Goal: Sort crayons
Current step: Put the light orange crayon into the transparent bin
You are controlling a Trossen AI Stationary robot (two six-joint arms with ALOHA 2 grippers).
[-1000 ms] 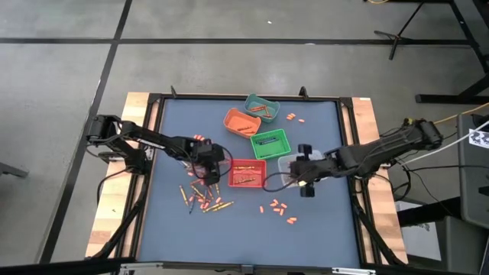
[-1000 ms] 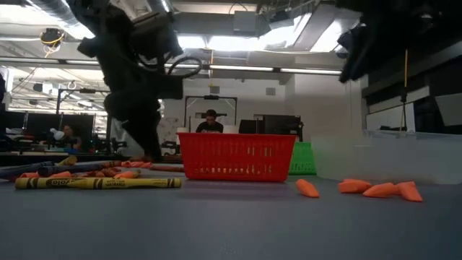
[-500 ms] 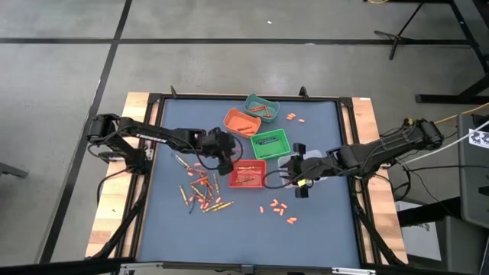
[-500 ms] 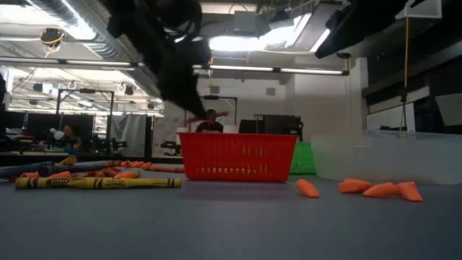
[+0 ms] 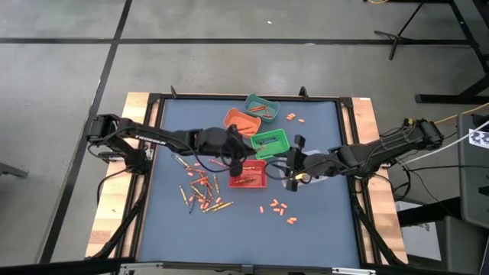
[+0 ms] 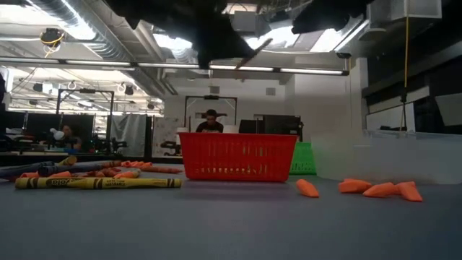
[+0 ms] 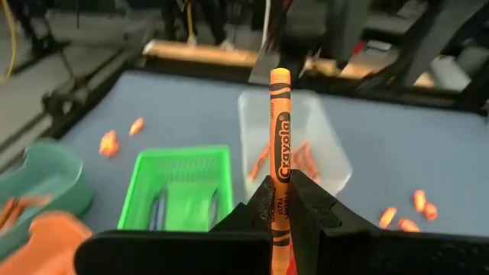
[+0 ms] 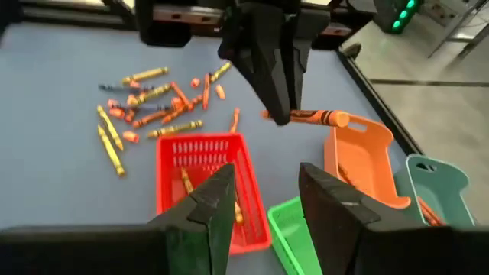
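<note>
An orange crayon (image 7: 280, 145) stands pinched between the left gripper (image 7: 282, 200) fingers, other crayons (image 5: 200, 192) scattered behind it.

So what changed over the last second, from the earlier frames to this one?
The left gripper, shut on an orange crayon, swung from above the loose crayon pile rightward over the table, to above the red bin. The right gripper, open, edged left toward the bins. The bins, the pile and the orange stubs lie where they did.
</note>
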